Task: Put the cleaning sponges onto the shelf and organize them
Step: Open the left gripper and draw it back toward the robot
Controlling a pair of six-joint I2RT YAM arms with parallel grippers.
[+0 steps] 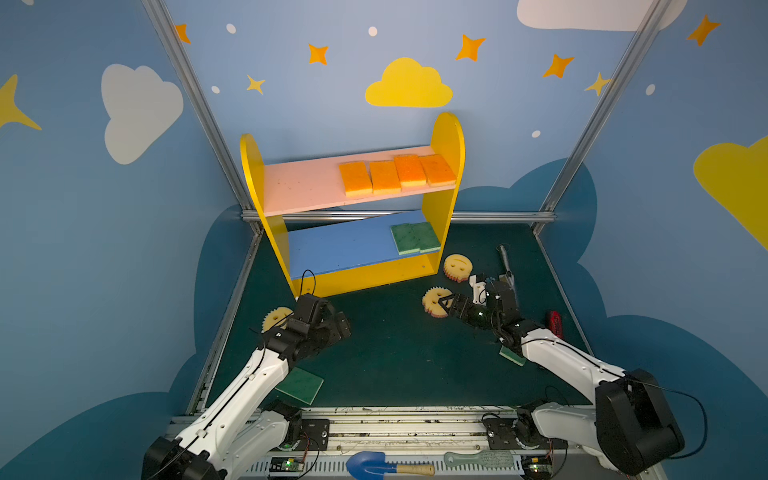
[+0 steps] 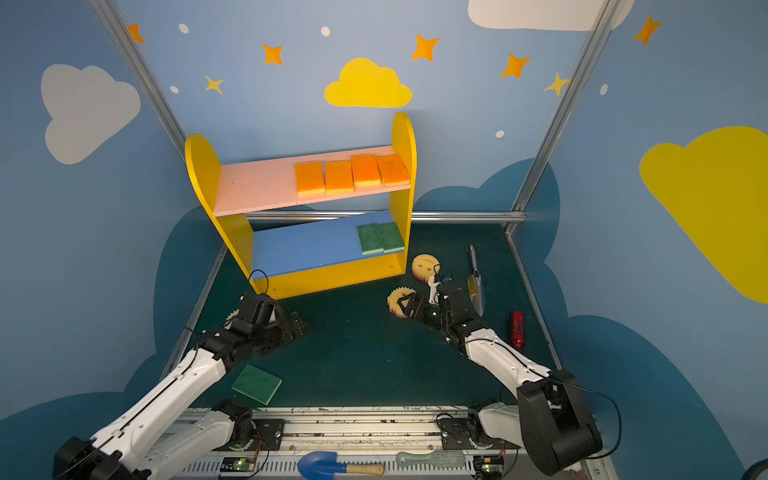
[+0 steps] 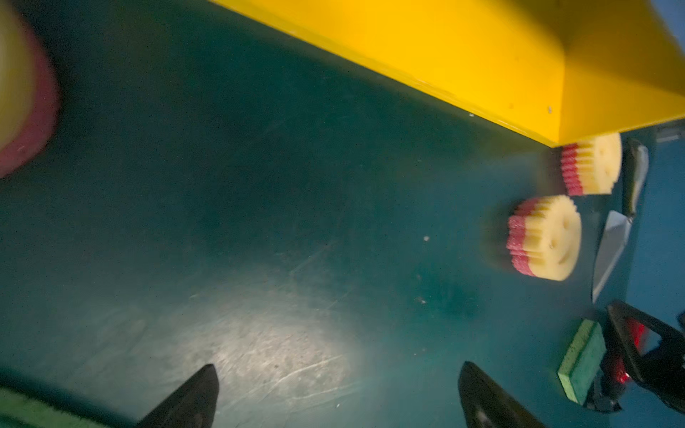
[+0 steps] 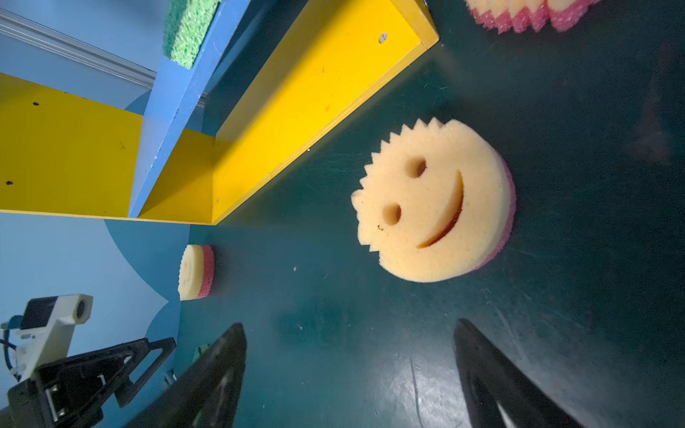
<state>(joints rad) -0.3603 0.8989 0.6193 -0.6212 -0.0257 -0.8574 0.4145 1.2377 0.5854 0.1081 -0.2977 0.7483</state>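
Logged left gripper splayed, empty; right gripper splayed facing a smiley sponge; left smiley sponge and near-right green pad both part-occluded.

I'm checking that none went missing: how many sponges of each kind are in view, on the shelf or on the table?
Orange-topped pads: 4, on the pink board
Green-topped pads: 4, two on the blue board, two on the table
Round smiley sponges: 3, on the table
Total: 11
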